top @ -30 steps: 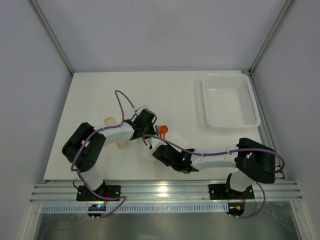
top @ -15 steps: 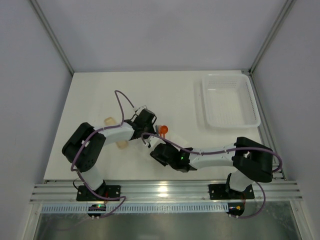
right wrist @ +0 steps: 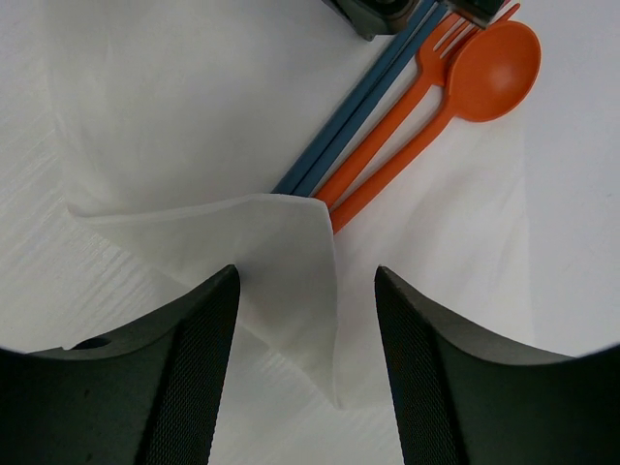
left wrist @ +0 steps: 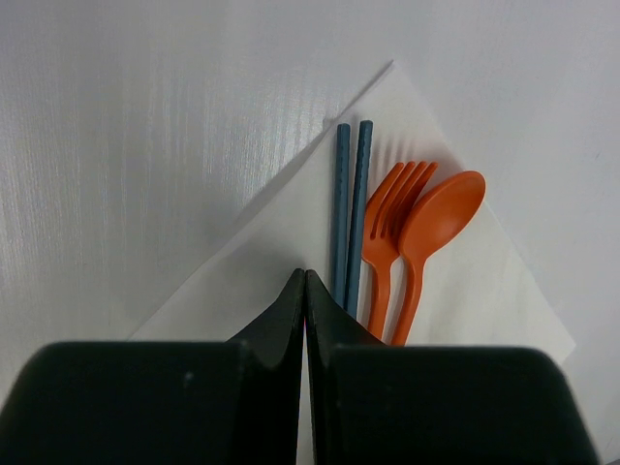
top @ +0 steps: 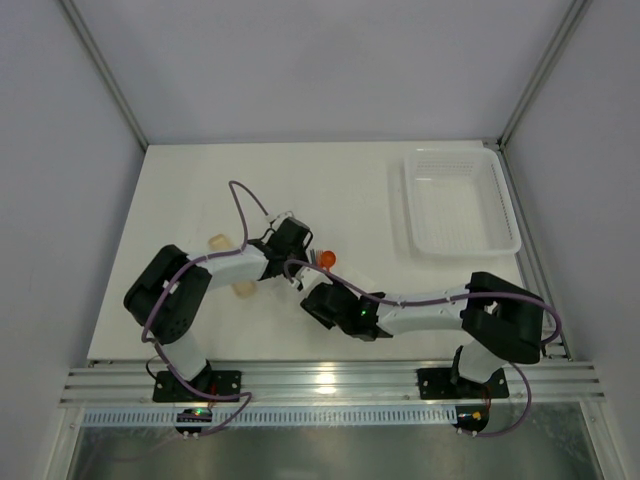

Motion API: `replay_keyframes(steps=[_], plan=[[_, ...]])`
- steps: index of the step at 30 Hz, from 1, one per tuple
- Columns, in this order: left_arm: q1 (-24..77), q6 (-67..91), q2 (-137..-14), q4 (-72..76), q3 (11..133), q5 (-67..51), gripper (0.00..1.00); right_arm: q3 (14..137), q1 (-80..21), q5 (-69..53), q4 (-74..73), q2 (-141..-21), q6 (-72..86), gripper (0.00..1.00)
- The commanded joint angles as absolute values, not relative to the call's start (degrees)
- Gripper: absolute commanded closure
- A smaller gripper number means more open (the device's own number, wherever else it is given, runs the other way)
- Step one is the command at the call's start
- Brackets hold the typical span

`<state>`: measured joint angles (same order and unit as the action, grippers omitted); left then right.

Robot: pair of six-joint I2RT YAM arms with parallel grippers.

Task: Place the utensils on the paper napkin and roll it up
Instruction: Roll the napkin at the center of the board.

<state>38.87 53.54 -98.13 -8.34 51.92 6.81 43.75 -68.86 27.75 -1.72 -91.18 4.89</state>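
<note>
Two blue chopsticks (left wrist: 351, 203), an orange fork (left wrist: 387, 232) and an orange spoon (left wrist: 436, 223) lie side by side on the white paper napkin (left wrist: 484, 291). My left gripper (left wrist: 305, 276) is shut, its tips down on the napkin just left of the chopsticks. My right gripper (right wrist: 306, 272) stands open over the handle ends. A folded-up corner of the napkin (right wrist: 281, 252) rises loosely between its fingers and covers the ends of the chopsticks (right wrist: 358, 121). In the top view only the spoon bowl (top: 326, 259) and the thin tips beside it show between the two wrists.
A white mesh basket (top: 460, 205) stands at the back right. Two pale tan pieces (top: 216, 241) (top: 244, 289) lie by the left arm. Purple cables loop over both arms.
My right wrist has crept a little left, closer to the utensils. The left arm has stayed put, shut on the napkin's surface.
</note>
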Motion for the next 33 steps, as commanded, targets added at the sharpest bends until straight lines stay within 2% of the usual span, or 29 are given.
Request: replay_keyframes(steps=[1, 19, 31, 33], plan=[[38.85, 52.91, -98.35, -10.37, 50.36, 6.5, 1.0, 45.88, -68.47, 28.57, 1.41, -91.84, 6.24, 0.37], [38.76, 52.47, -97.47, -10.55, 50.45, 6.07, 1.0, 44.83, -68.03, 27.69, 0.97, -92.02, 8.09, 0.35], [38.94, 51.15, -91.32, -11.51, 49.92, 8.17, 1.0, 43.24, -67.33, 25.05, 1.49, -91.94, 9.67, 0.36], [38.94, 50.8, -89.92, -12.39, 50.1, 8.61, 0.94, 42.8, -67.32, 24.87, 1.58, -91.58, 9.84, 0.35]])
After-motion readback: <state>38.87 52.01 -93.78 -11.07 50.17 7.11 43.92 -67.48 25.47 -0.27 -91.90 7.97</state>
